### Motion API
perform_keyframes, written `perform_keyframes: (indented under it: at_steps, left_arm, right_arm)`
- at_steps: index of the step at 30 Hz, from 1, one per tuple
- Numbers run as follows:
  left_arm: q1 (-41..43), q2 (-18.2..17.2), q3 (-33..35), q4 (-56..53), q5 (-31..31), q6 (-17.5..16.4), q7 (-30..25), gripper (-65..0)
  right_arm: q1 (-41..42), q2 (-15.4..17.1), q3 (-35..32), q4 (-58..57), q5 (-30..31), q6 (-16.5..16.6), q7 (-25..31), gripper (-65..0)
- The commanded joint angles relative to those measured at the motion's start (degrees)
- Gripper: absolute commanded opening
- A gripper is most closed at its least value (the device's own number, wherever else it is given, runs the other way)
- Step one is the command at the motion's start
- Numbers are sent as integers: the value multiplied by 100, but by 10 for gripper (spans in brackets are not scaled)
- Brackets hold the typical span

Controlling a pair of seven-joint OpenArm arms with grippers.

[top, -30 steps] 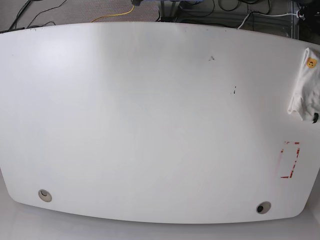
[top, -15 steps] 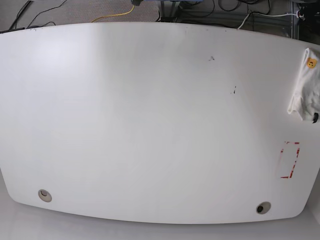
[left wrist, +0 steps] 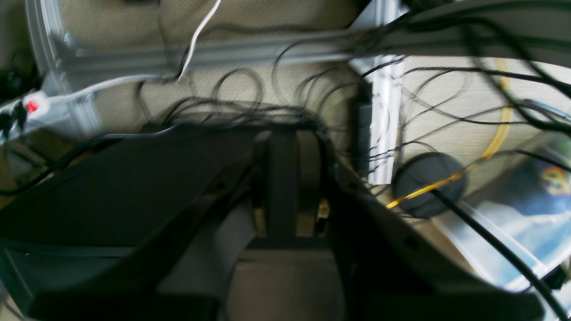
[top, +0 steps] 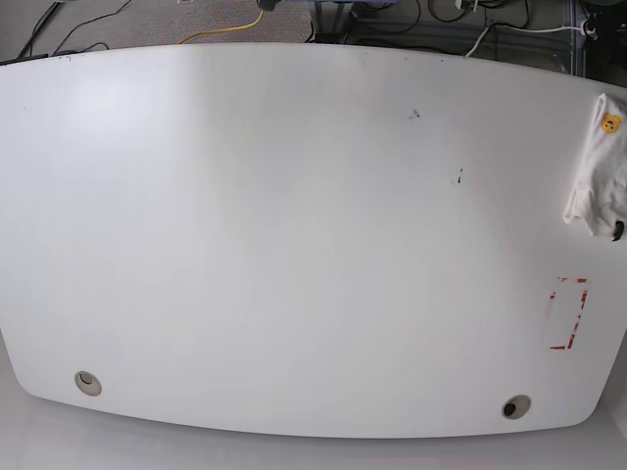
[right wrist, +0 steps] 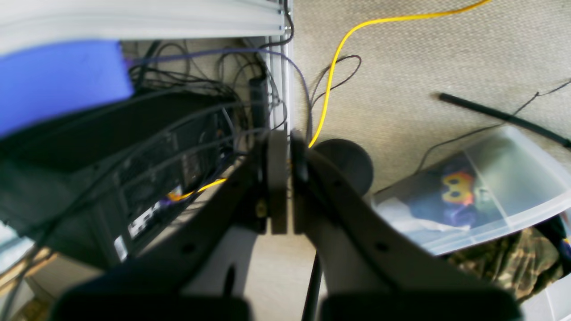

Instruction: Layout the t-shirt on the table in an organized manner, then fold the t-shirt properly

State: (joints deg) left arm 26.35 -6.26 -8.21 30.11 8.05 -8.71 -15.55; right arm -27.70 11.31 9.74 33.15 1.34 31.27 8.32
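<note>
Overhead, the base view shows the table [top: 294,245], a broad white top with curved edges, two round grommet holes [top: 88,383] near its front edge, a few dark specks [top: 458,177] and a red tape rectangle [top: 567,313] toward its right side. At the far right edge the t-shirt [top: 602,166] lies folded in a flat white bundle, partly cut off by the frame, with a small yellow printed patch showing; no lettering can be read. Neither arm appears in this view. From the left wrist, the left gripper [left wrist: 285,187] is blurred and dark, its jaws nearly together with nothing visible between them, pointed at beige carpet, tangled black cables [left wrist: 250,102] and a power strip [left wrist: 31,111] with a red switch. From the right wrist, the right gripper [right wrist: 280,178] is pressed fully closed and empty above carpet, a yellow cable [right wrist: 339,58] and a clear plastic bin [right wrist: 473,196] holding printed cloth.
</note>
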Motion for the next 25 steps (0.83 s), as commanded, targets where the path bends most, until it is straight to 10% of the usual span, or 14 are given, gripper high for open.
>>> perform_keyframes:
  at_steps: [1, 25]
  left_arm:
    - [-239, -46, -1, -395, 8, -4, -76, -574]
    - [-1751, 15, 667, -2839, 17, -4, -67, -514]
  right_arm:
    - [111, 60, 15, -242, 11, 43, 34, -644]
    - [691, -37, 6, -462, 2, -318, 34, -642]
